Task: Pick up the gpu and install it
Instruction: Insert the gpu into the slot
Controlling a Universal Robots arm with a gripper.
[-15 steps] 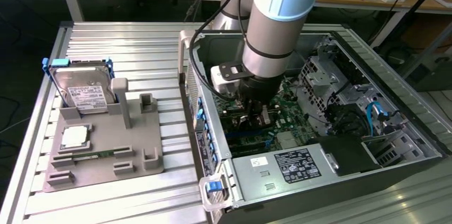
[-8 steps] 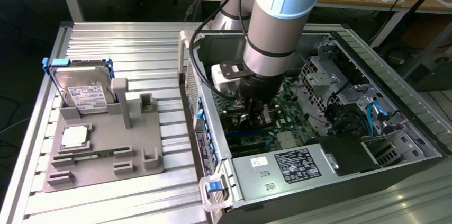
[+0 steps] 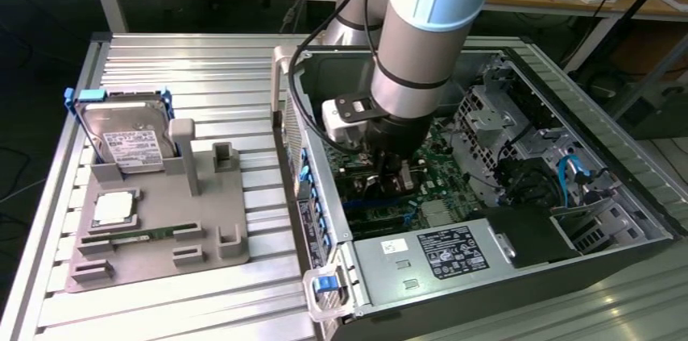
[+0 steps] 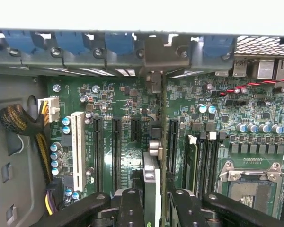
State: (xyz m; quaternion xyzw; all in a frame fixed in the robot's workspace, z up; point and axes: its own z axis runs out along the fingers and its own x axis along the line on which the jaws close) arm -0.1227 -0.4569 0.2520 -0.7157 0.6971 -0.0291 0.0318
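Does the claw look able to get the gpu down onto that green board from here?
Probably yes: the claw grips the gpu edge-on over the green board, with nothing visible between them.

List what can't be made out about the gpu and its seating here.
1. Wrist view: the gpu is edge-on, so its fan face is unseen; the tool and the picture's edge cut off one end.
2. Wrist view: whether its contacts are seated, hidden by the gpu itself.
3. Exterior view: the arm covers most of the gpu.
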